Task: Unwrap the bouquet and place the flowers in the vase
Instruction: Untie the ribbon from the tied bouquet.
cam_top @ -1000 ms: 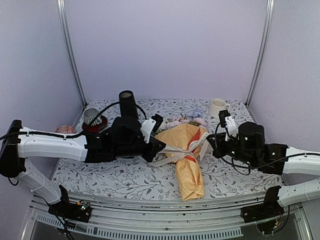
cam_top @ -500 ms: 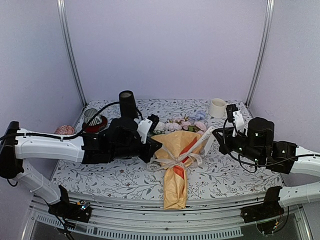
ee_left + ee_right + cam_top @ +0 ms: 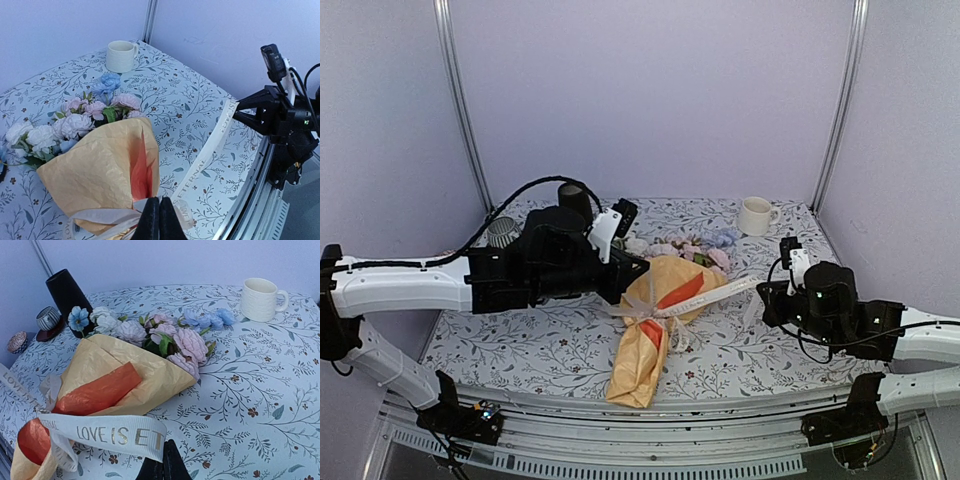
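Kraft-paper bouquet (image 3: 655,320) lying just in front of black vase (image 3: 65,292), narrow tail farthest from it; pinched at cream ribbon (image 3: 720,293) bow by left gripper (image 3: 159,220), at taut free end by right gripper (image 3: 165,465), both clamped shut; likely light, crinkly, soft; best taken at wrapped neck, sparing pastel flowers (image 3: 165,335).

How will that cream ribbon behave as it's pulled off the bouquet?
Probably floppy, though the ribbon runs taut between the bouquet and the jaws of the right gripper. Likely light, yet pulling may drag the bouquet, since the ribbon is tied round it. Smooth-looking, so it could slip.
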Motion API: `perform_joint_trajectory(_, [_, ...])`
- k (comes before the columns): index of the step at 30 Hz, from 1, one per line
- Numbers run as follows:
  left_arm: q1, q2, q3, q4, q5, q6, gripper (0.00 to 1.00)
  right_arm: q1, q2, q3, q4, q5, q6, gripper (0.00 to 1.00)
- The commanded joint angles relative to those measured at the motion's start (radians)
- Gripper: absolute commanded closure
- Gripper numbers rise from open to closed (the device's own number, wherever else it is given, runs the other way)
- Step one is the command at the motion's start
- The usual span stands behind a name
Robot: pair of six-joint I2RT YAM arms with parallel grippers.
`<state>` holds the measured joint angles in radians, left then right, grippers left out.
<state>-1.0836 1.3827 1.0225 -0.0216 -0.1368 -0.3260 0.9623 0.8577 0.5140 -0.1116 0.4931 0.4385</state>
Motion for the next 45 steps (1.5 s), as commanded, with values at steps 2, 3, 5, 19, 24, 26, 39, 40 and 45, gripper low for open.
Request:
perform_joint_trajectory(2, [-0.009, -0.033, 0.039, -0.005, 0.020, 0.011, 1.00, -0.059, -0.062, -0.033, -0.001, 0.023, 0.064, 0.97])
perform_joint_trajectory(3, [-0.010, -0.032, 0.041, -0.004, 0.020, 0.011, 1.00, -0.072, -0.069, -0.036, 0.000, 0.014, 0.065, 0.97])
perform_joint_trajectory(5, [-0.010, -0.030, 0.048, 0.000, 0.018, 0.010, 1.00, -0.093, -0.070, -0.041, 0.001, -0.005, 0.061, 0.97])
perform_joint_trajectory(19, [-0.006, -0.073, 0.038, -0.025, -0.116, -0.014, 1.00, -0.187, -0.060, 0.049, -0.073, -0.079, -0.017, 0.97])
perform_joint_trajectory(24, [-0.003, -0.126, -0.004, -0.031, -0.162, -0.052, 1.00, -0.187, -0.063, 0.157, -0.124, -0.121, -0.097, 0.97])
perform_joint_trajectory(26, [-0.004, -0.155, -0.023, -0.028, -0.175, -0.056, 1.00, -0.187, -0.069, 0.187, -0.135, -0.107, -0.122, 0.97])
perform_joint_trajectory(39, [0.006, -0.232, -0.091, -0.063, -0.230, -0.093, 1.00, -0.188, -0.058, 0.155, -0.127, -0.082, -0.113, 0.97])
perform_joint_trajectory(40, [0.007, -0.236, -0.091, -0.068, -0.236, -0.093, 1.00, -0.188, -0.057, 0.161, -0.131, -0.075, -0.113, 0.97])
perform_joint_trajectory(45, [0.020, -0.271, -0.073, -0.110, -0.278, -0.078, 1.00, -0.187, -0.062, 0.211, -0.166, -0.016, -0.151, 0.97])
